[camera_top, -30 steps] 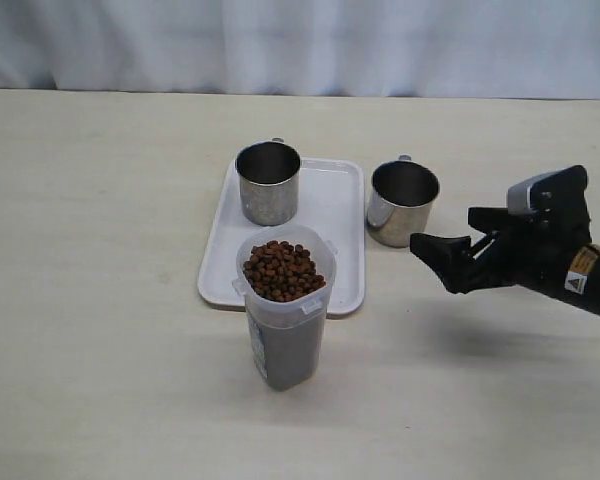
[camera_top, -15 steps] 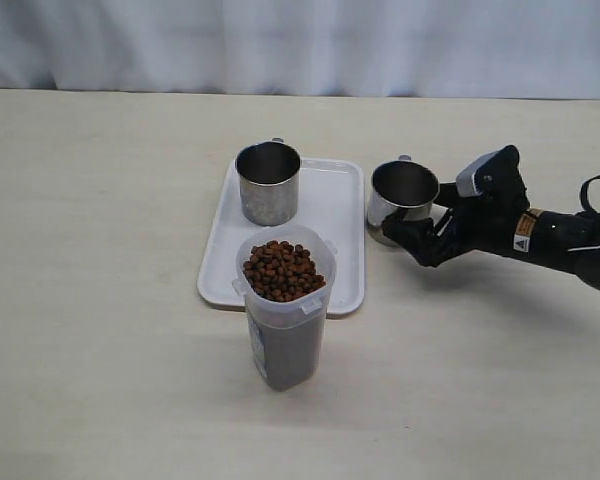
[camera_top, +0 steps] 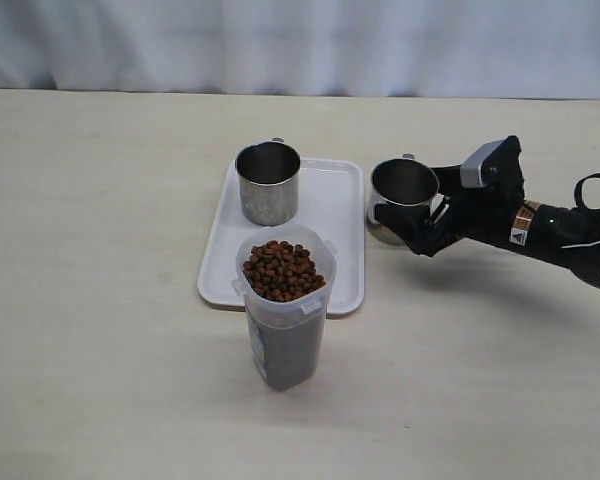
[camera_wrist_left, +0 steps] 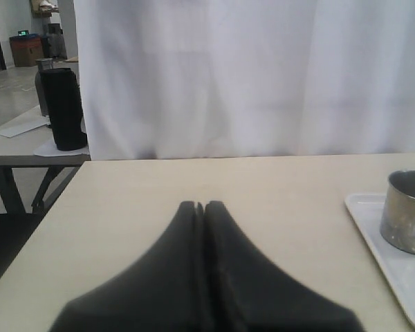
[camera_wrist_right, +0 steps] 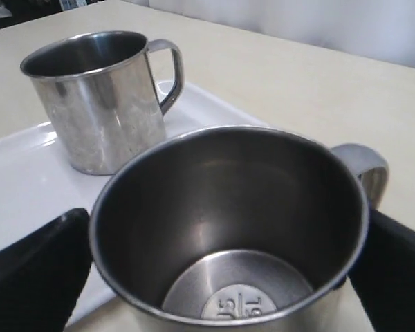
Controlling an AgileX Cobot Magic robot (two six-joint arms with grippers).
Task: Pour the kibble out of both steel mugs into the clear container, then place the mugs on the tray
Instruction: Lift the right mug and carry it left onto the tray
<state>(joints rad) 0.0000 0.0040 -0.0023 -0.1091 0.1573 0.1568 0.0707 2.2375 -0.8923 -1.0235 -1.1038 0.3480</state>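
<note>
**Right gripper closes in around the loose mug**

The right gripper [camera_top: 410, 222] has moved in from the right edge of the bench [camera_top: 100, 300]. 1 second ago it hung well clear of the second steel mug [camera_top: 402, 195]. Half a second ago it was just beside that mug. Now its 2 fingers are spread apart with the mug between them, 1 on the side toward the near edge and 1 on the side toward the far edge. The right wrist view shows both fingers hard against the mug's wall, but whether they press on it cannot be told. That view also shows the mug's bare steel bottom, with no pellets in it. The mug stands upright on the bench, just beside the tray [camera_top: 335, 215] on its right-edge side, where it stood in both earlier frames.

Nothing else has shifted. The first steel mug [camera_top: 268, 183] stands upright on the tray's far-left corner. The tray lies around the middle of the bench. The clear container [camera_top: 285, 335] stands upright just beyond the tray's near rim, toward the near edge of the bench. It is filled to the brim with kibble [camera_top: 283, 270].

The left gripper [camera_wrist_left: 200, 207] has its 2 fingers pressed together on nothing, well above the bench toward the left edge.
</note>
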